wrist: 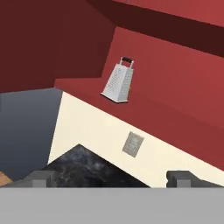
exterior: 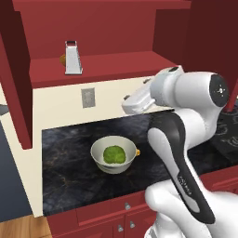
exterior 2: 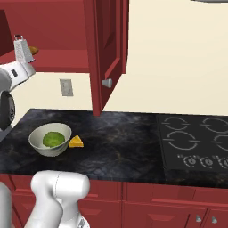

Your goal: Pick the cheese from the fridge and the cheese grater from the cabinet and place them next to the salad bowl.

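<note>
Standing upright on the cabinet (exterior: pixel 97 28) shelf, the cheese grater (exterior: pixel 73 58) waits well apart from the gripper (wrist: pixel 111 177), whose jaws gape wide and empty, aimed up toward it. The cheese (exterior 2: pixel 76 142) already lies touching the salad bowl (exterior 2: pixel 40 144) on the counter (exterior 2: pixel 120 142), so likely only the grater remains.

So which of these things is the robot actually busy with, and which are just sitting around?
Part of the job:
- cheese grater, upright on the cabinet shelf
- cheese, already beside the salad bowl
- pincer, open, aimed toward the grater

Just lying about:
- brown round thing behind the grater
- wall outlet
- stovetop
- counter
</note>
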Robot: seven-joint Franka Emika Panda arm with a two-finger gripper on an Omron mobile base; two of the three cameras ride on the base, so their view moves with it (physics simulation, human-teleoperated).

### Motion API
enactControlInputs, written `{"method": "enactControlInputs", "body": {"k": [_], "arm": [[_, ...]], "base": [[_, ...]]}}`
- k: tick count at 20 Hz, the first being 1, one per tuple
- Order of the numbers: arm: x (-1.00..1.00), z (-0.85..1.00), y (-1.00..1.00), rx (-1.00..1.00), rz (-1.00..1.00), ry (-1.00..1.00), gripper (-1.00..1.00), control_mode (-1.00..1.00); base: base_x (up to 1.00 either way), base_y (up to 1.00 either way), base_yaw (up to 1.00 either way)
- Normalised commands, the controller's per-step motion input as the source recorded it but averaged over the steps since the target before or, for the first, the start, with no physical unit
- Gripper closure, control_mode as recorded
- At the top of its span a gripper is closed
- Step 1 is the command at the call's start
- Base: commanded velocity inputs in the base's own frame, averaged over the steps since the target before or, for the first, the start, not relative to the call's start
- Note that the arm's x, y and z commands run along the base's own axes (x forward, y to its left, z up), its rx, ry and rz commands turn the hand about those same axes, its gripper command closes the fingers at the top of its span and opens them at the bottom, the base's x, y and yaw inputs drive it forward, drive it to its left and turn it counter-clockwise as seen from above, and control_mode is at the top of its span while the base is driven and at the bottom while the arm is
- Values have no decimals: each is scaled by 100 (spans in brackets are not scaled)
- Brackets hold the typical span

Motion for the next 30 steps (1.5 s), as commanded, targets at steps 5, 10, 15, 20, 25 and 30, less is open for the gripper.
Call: {"method": "enactControlInputs", "body": {"k": [5, 10, 15, 20, 25, 30], "arm": [[31, 30, 6, 3, 27, 5, -100, -100], [38, 0, 6, 24, 18, 11, -100, -100], [59, 7, 34, 21, 17, 5, -100, -100], [53, 0, 7, 2, 34, -7, -100, -100], [62, 2, -14, 2, 30, -17, -100, -100], [37, 16, 23, 9, -1, 2, -100, -100]], "base": [[0, 0, 0], [0, 0, 0], [0, 0, 0], [0, 0, 0], [0, 0, 0], [0, 0, 0]]}}
